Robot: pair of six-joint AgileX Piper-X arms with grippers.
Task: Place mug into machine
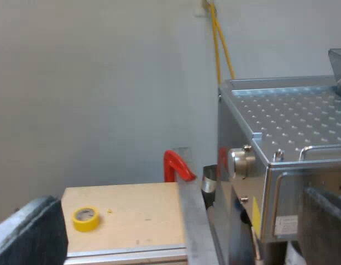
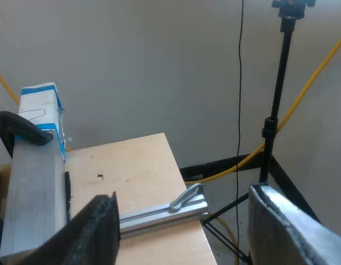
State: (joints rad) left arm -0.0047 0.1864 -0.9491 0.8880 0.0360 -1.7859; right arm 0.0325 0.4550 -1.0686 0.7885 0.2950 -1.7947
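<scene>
1. Plywood, pale and smooth, forms the table top (image 1: 137, 212). A plain off-white wall (image 1: 87, 83) stands behind it, and a yellow cable (image 1: 218, 49) runs down that wall.
2. A yellow tape roll (image 1: 85, 218) lies flat on the wood, well apart from the machine.
3. The espresso machine (image 1: 292, 118) is a brushed-steel box standing just beside the table, with rows of dimples across its top. A red curved part (image 1: 174, 164) shows beside it.
4. The left gripper (image 1: 181, 221) has its black fingers wide apart, holding nothing, near the machine's side.
5. The right gripper (image 2: 181, 212) is also spread and grips nothing. It hangs over an aluminium rail (image 2: 153, 214) at the table's edge.
6. A black tripod (image 2: 278, 116) stands on the floor beyond.
</scene>
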